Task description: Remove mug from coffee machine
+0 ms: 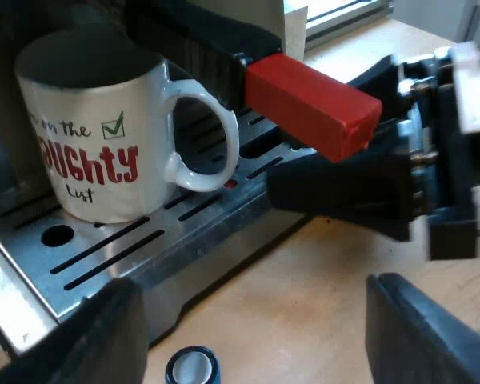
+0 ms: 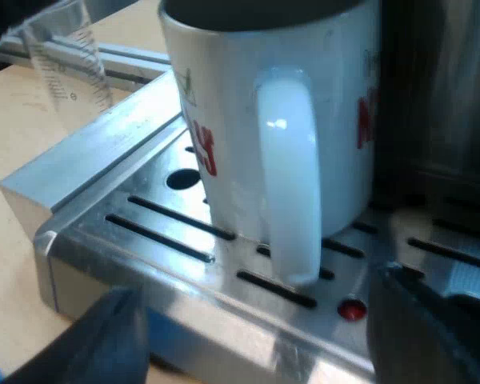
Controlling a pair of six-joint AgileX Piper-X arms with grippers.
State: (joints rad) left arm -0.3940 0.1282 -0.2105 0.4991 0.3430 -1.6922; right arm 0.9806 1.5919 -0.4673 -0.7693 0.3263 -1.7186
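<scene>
Mug [image 1: 96, 136], white with red lettering, stands upright on slotted metal drip tray [image 1: 128, 248] of espresso machine, under its front, handle facing outward. Holder's red handle end [image 1: 312, 104] sticks out just above mug handle. Right gripper [image 2: 264, 336] fingers spread wide, empty, at tray's front edge just before mug handle, not touching. Left gripper [image 1: 256, 336] fingers also apart, holding nothing, over wooden table [image 1: 304, 304] near tray. Measuring glass [image 2: 64, 64] beside tray. Small blue-rimmed round item [image 1: 192, 368] on table.
</scene>
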